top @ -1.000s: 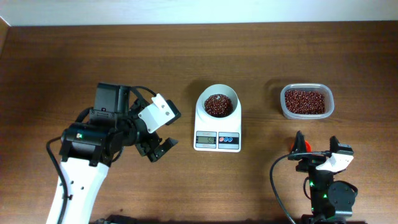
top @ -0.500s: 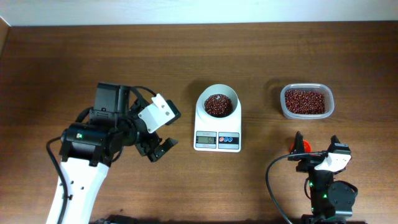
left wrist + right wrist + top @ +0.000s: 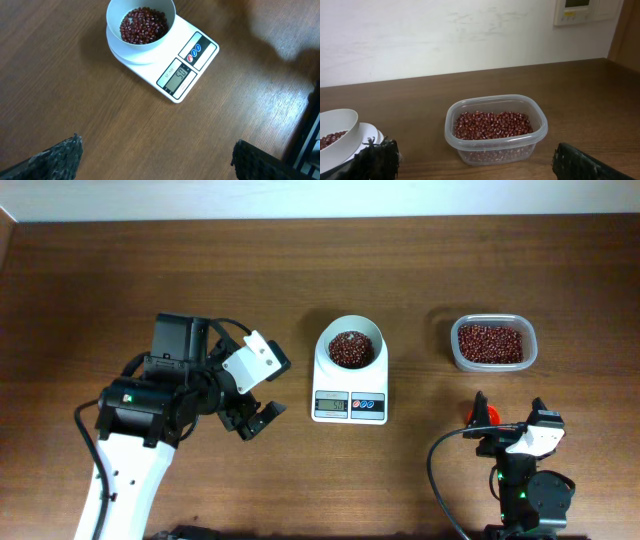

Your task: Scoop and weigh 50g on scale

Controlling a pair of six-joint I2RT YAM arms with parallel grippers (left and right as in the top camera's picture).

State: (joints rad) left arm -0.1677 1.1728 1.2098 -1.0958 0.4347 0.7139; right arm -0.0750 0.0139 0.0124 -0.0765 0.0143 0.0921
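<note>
Scale: The small white digital kitchen scale (image 3: 349,383) is set flat at the middle of the dark brown wooden worktop (image 3: 400,270). Its grey display (image 3: 181,76) and its red and blue round buttons are turned toward the two arms.
Bowl: A round white bowl (image 3: 351,328) is carried on the scale's platform. A shallow heap of dark red beans (image 3: 351,350) is held in it, well below the rim.
Display: Dark digits are shown, and they read 50.
Tub: A clear rectangular plastic tub with rounded corners (image 3: 496,150) is placed to the scale's right, well apart from it. It is filled partway with the same red beans.
Left pincer: The black left pincer (image 3: 262,420) is held above bare worktop, near the scale's left side. Its jaws are spread wide apart and nothing is clamped between them. From the left wrist, the scale is seen beyond the two textured fingers (image 3: 55,157).
Right pincer: The right pincer (image 3: 509,412) is kept low near the worktop's front edge and is pointed at the tub, well short of it. Its jaws are likewise spread wide and nothing is gripped.
Red piece: A small red part (image 3: 484,416) is seen beside one finger of the right pincer. What it is cannot be told.
</note>
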